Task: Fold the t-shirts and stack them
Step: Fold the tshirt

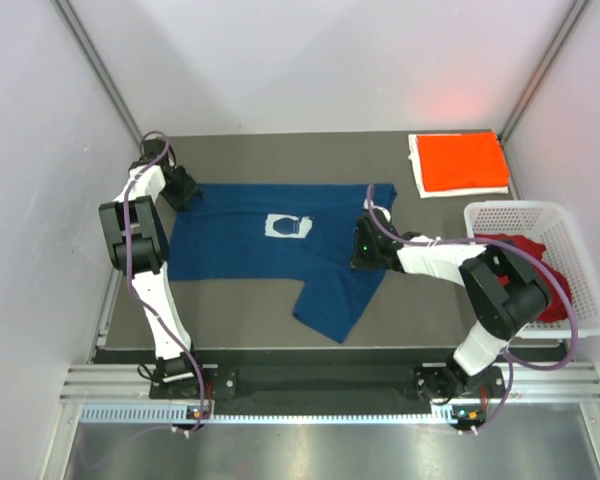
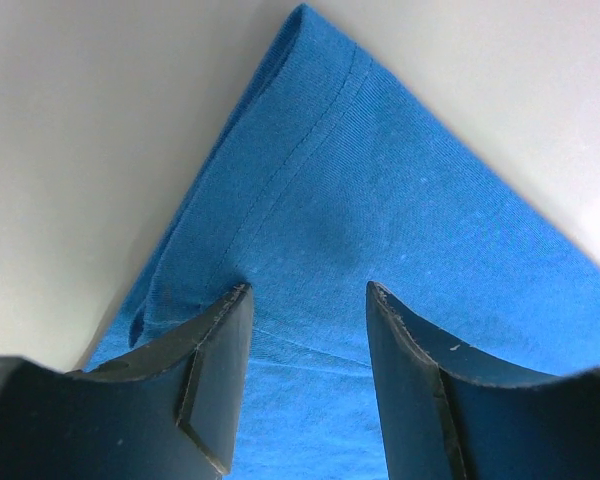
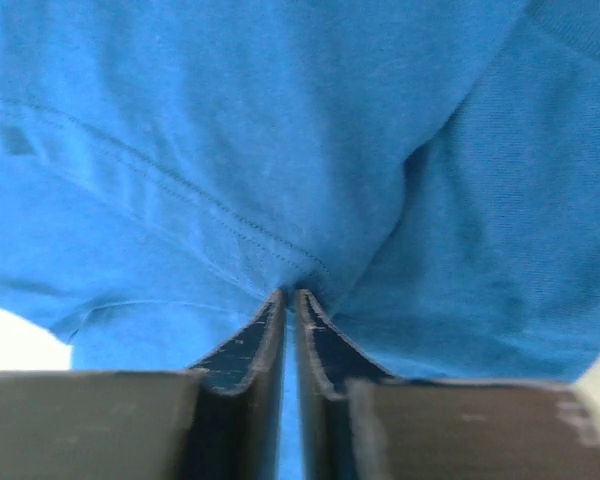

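— Where does the left gripper (image 1: 183, 187) stand?

— At the far-left corner of the blue t-shirt (image 1: 240, 240). Its wrist view shows the fingers (image 2: 215, 350) set apart, the cloth corner lying flat beneath and between them; nothing is clamped there.

— And how does the shirt itself lie?

— Spread on the table (image 1: 240, 320), long axis running left to right. The white chest print (image 1: 288, 226) faces up, and one sleeve (image 1: 335, 300) trails toward the near edge. Seen from above, the cloth stretches rightward from the left fingers.

— The right gripper (image 1: 365, 245)?

— On the shirt's right end, near the sleeve seam. Its fingers (image 3: 265, 330) are pressed almost together, and the fabric puckers into them, so it appears to pinch a fold of the blue cloth.

— So which arm leads the next fold?

— Probably the right, since it already has cloth. The left sits over its corner but would need to close first. Each arm is nearest its own end, so a fold along the long axis seems likely.

— Further right?

— The orange t-shirt (image 1: 462, 160) lies folded at the far-right corner, and the dark red t-shirt (image 1: 528, 250) sits crumpled in the basket (image 1: 520, 210).
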Available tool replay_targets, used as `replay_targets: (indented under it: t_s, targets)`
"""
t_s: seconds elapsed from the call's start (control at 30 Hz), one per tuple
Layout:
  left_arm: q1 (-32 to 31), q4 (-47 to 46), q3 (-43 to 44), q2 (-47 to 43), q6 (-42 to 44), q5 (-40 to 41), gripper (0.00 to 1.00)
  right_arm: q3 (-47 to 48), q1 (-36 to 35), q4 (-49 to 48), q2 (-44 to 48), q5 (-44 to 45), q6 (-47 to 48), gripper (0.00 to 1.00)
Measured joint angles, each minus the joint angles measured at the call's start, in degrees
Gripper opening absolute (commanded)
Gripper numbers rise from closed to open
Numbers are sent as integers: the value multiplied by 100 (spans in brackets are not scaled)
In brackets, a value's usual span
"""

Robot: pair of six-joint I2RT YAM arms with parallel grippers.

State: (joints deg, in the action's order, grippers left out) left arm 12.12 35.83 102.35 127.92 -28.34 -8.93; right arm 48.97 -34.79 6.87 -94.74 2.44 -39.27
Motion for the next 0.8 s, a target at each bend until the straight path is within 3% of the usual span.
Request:
replay_targets:
  t_s: [0.07,0.8]
  targets:
    - [0,20,22,9,0,37,54,37,-20,107,-22,151,68,0]
    - [-7,240,269,107,26,361,55,-146,-79,481,452,800,627,0]
